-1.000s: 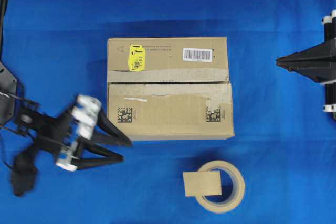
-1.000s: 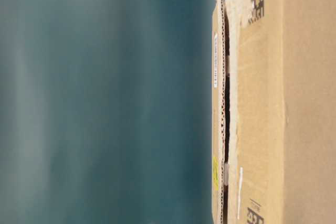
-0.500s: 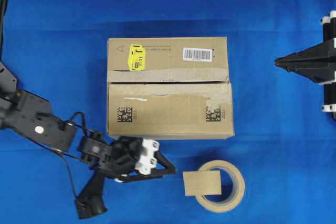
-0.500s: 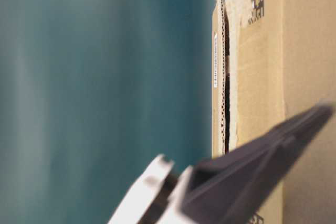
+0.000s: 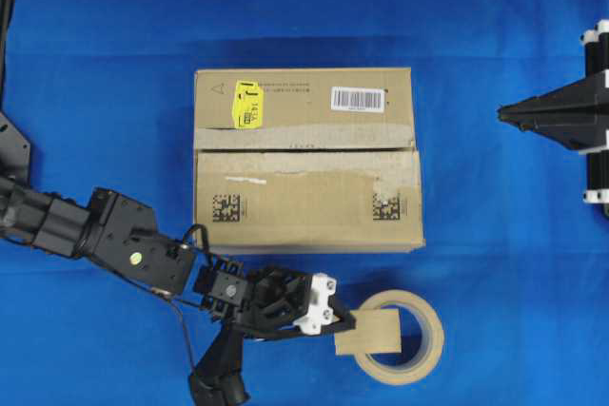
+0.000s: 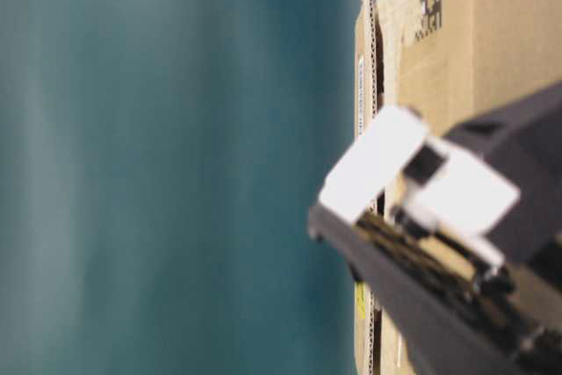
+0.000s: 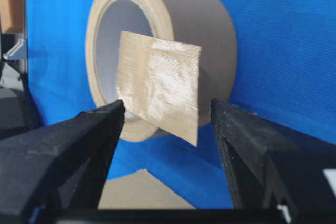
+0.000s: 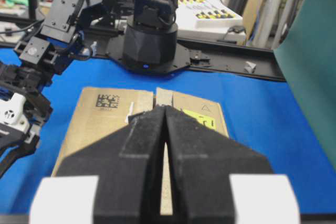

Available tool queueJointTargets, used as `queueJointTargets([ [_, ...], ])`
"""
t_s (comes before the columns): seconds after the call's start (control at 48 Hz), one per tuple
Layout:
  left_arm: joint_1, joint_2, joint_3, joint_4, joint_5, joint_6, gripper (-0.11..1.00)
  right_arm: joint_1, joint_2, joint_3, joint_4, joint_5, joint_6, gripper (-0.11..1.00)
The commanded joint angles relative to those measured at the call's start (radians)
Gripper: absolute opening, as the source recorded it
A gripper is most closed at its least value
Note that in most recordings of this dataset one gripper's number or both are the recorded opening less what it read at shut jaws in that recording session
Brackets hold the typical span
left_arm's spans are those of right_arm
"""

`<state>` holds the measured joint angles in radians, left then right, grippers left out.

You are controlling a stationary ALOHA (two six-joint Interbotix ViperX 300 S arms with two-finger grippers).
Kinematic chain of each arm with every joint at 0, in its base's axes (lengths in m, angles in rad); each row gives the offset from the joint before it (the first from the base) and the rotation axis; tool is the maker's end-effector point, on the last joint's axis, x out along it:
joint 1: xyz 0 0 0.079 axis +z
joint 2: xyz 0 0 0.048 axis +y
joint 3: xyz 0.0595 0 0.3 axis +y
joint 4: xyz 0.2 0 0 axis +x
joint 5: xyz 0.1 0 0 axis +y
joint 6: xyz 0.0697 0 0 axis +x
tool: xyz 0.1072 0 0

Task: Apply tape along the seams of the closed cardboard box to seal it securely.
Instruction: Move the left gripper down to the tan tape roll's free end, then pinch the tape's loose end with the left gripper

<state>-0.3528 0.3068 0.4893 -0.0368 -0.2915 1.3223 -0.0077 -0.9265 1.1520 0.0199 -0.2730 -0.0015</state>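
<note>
**Left jaws spread around the tape piece; right jaws pressed together**

The cardboard box [image 5: 306, 159] sits mid-table on the blue cloth [image 5: 495, 35], flaps down, its seam [image 5: 304, 148] a dark slit running across the top between pale worn bands. In front of the box, toward its right corner, lies the beige tape roll [image 5: 404, 338] on its side. The tape [image 5: 367, 332], a short tan rectangle, sticks off the roll's left rim.

The left arm stretches low from the left edge of the overhead view, wrist rolled, its gripper [image 5: 335, 316] reaching the piece's left edge. In the left wrist view the jaws stand wide, one finger [image 7: 79, 145] on each side of the tape [image 7: 160, 90], which hangs between them, not visibly touching either.

The right gripper [image 5: 504, 115] hovers well right of the box, jaws fully together, holding nothing.
</note>
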Motion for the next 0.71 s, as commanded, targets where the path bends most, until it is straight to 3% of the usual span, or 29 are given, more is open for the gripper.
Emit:
queueJointTargets([
  [0.0,0.003,-0.011,-0.029,0.002,-0.003,0.002,0.63,-0.002,0.005,-0.029,-0.002,-0.006,-0.003,0.01],
  [0.208,0.005,-0.011,-0.037,0.002,0.035,-0.006,0.54,-0.002,0.005,-0.029,-0.002,-0.005,-0.005,0.01],
  [0.479,0.005,-0.011,-0.037,-0.002,0.08,-0.031,0.02,0.0,0.006,-0.028,-0.003,-0.003,-0.003,0.01],
  [0.688,-0.002,-0.032,-0.034,-0.003,0.095,-0.032,0.01,0.0,0.006,-0.029,-0.003,-0.003,-0.003,0.01],
])
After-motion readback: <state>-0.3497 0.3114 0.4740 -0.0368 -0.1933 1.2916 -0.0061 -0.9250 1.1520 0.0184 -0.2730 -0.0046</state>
